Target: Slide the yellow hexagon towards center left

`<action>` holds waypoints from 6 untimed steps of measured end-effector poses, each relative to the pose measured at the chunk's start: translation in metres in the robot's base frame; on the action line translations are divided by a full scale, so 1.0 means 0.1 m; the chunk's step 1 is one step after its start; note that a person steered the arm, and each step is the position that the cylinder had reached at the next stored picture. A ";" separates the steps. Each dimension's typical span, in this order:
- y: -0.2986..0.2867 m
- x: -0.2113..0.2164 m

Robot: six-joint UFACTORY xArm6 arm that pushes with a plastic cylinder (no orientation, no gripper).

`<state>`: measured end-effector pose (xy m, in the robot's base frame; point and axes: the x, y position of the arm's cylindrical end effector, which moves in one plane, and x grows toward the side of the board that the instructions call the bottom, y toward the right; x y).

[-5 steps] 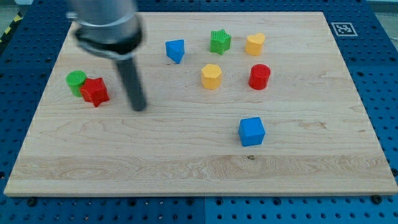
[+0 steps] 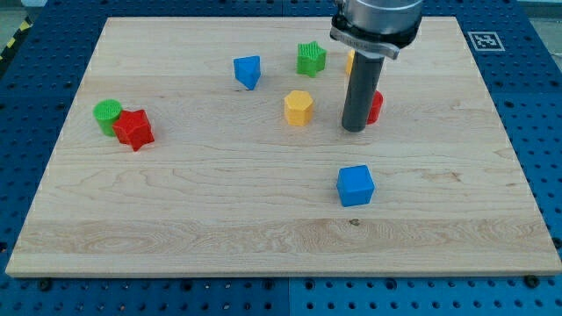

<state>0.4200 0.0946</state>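
My tip stands to the view's right of the yellow hexagon, apart from it. There is no pincer, only the rod. The red block, probably a cylinder, is partly hidden behind the rod.

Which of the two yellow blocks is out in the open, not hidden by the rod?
The yellow hexagon, left of my tip; the other yellow block is mostly hidden behind the rod.

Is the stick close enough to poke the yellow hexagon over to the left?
Probably yes. My tip sits just to the view's right of the yellow hexagon, with bare board between them, so a leftward push looks open.
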 end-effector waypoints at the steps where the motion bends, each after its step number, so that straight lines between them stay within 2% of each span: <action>1: 0.00 -0.15; 6: -1.22 -0.17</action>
